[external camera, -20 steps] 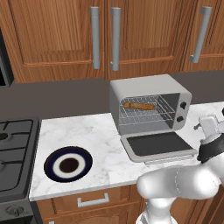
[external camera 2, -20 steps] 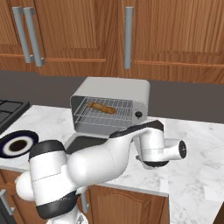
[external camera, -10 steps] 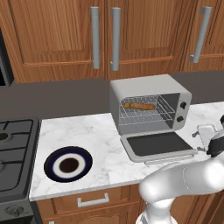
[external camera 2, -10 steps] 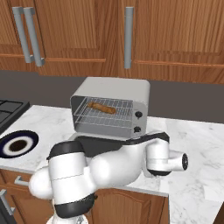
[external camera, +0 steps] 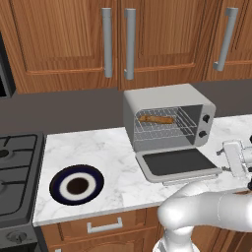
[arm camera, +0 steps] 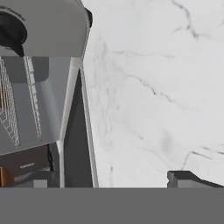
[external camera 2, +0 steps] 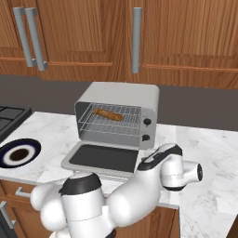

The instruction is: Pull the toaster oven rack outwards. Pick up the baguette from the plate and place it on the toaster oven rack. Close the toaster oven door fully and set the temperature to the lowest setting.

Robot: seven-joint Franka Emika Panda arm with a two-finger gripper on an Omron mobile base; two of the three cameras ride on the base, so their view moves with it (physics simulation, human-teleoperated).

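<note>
White marble bench (external camera: 108,152) runs under brown wooden cabinets (external camera: 147,39) with long silver handles, and a black stove (external camera: 15,167) sits at the far left. Next comes the round navy-rimmed plate (external camera: 77,183) with nothing on it. Right of that is the boxy light-grey toaster oven (external camera: 167,118), its dark-glass door (external camera: 178,165) folded down flat on the bench. The golden-brown baguette (external camera: 156,119) lies on the silver wire rack (external camera: 162,125) inside. The hand (arm camera: 109,183) hangs beside the oven's right side, fingers spread wide, holding nothing.
</note>
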